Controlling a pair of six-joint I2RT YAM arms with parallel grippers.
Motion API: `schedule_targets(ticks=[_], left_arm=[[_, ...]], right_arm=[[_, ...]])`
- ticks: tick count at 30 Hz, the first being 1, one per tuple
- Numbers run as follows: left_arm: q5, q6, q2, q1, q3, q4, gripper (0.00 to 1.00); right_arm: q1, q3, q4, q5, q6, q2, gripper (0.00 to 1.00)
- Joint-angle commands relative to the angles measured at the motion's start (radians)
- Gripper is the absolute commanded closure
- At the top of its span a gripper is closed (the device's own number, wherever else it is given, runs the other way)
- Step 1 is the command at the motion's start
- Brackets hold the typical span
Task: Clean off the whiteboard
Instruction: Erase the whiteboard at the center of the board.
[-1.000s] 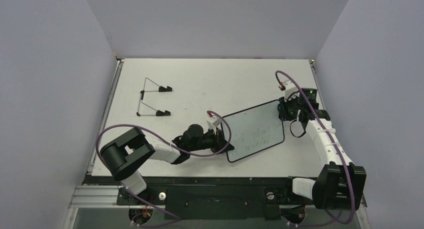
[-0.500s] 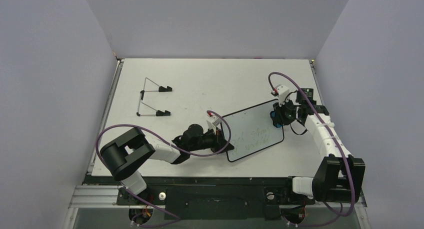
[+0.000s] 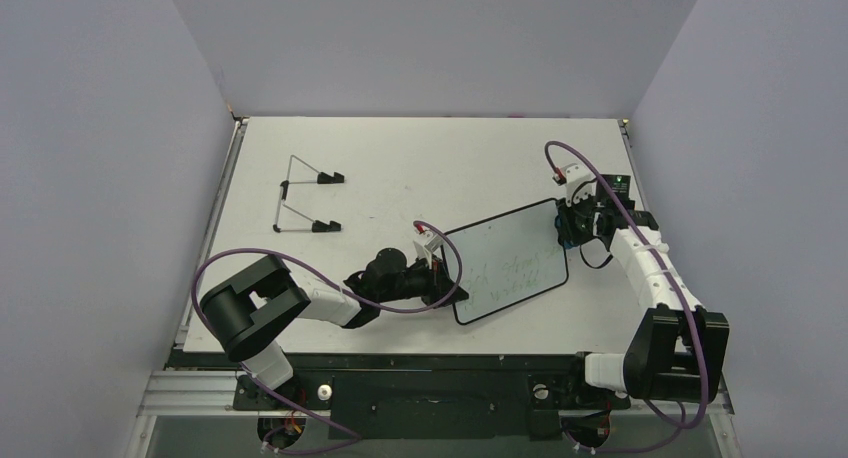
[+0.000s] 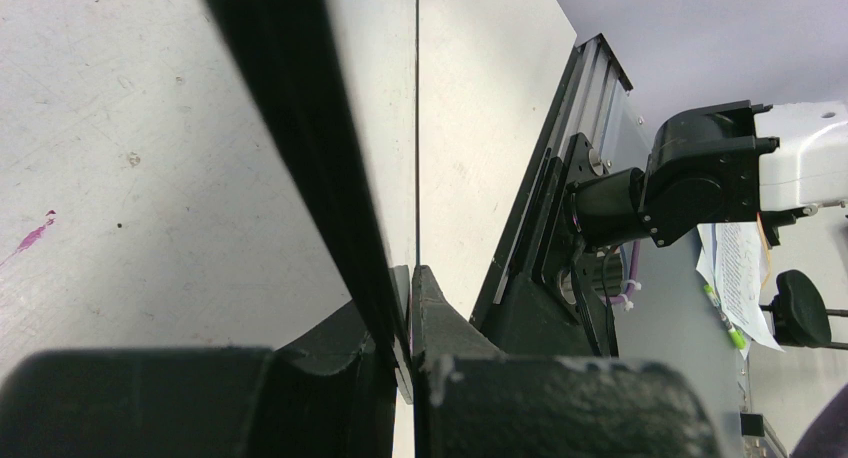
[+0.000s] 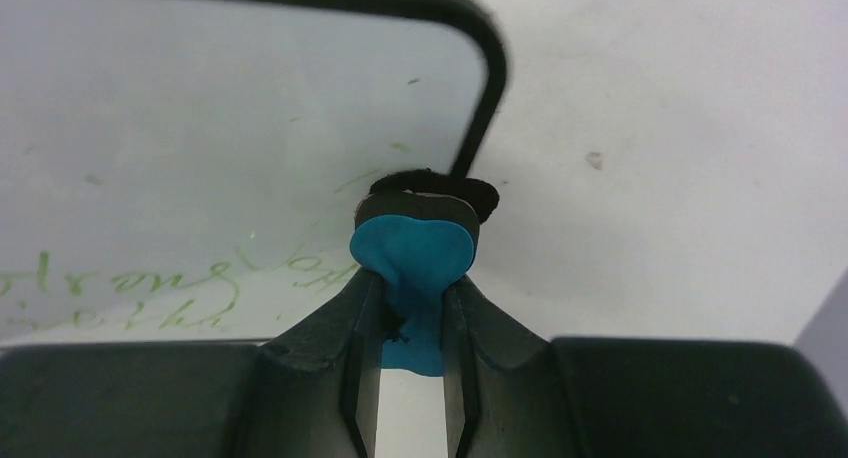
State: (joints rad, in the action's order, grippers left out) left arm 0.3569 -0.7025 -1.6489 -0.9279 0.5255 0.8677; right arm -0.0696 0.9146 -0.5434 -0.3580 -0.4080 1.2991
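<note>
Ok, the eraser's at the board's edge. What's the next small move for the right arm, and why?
Probably sweep the blue eraser inward over the green handwriting. The right gripper pinches it at the rim of the whiteboard near a corner, off the text, while the left gripper clamps the opposite edge.

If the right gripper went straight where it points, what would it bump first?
Likely the whiteboard, at its black rim near the corner. The blue eraser in the right gripper sits at that edge; contact unclear.

The top view looks down from behind; both wrist views, close up, share the whiteboard (image 3: 508, 263).
</note>
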Motion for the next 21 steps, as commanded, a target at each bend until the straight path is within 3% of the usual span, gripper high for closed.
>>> schedule_targets(ticks=[1, 5, 10, 14, 18, 21], left_arm=[[0.026, 0.040, 0.012, -0.007, 0.010, 0.101, 1.00], [0.027, 0.038, 0.011, -0.007, 0.010, 0.103, 1.00], [0.027, 0.037, 0.009, -0.006, 0.011, 0.105, 1.00], [0.027, 0.037, 0.008, -0.006, 0.012, 0.105, 1.00], [0.027, 0.035, 0.009, -0.006, 0.012, 0.105, 1.00], [0.026, 0.036, 0.012, -0.007, 0.009, 0.105, 1.00]], right_arm=[[0.024, 0.049, -0.157, -0.188, -0.171, 0.013, 1.00], [0.039, 0.033, -0.109, -0.199, -0.136, -0.019, 1.00], [0.039, -0.026, 0.158, 0.054, 0.125, -0.096, 1.00], [0.040, -0.056, 0.231, 0.180, 0.180, -0.109, 1.00], [0.041, -0.001, 0.105, 0.115, 0.073, -0.052, 1.00], [0.050, 0.031, -0.059, -0.018, -0.096, -0.008, 1.00]])
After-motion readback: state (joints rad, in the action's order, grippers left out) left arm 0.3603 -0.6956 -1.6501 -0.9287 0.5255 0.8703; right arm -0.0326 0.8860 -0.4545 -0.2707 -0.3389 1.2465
